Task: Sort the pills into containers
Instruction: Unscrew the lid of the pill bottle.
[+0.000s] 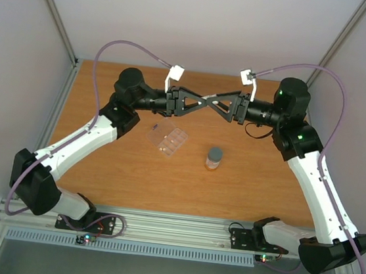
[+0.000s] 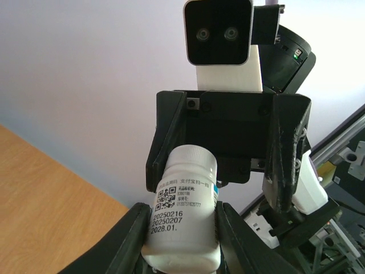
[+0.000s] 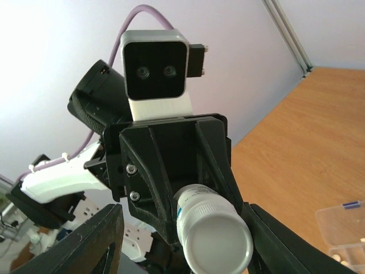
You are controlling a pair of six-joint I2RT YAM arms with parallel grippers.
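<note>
Your left gripper (image 2: 182, 245) is clamping the white bottle (image 2: 185, 200) by its base. The bottle's long axis is pointing cap-first into your right gripper (image 3: 191, 240), which is gaping wide around it. The pill box (image 1: 169, 139) is lying on the surface (image 1: 257, 185) beneath both, slightly nearer the left arm.

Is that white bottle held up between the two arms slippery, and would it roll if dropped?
Probably somewhat slippery: the white bottle looks like smooth plastic with a printed label. It is round, so it would likely roll on the table. It looks rigid, undented in the left gripper.
</note>
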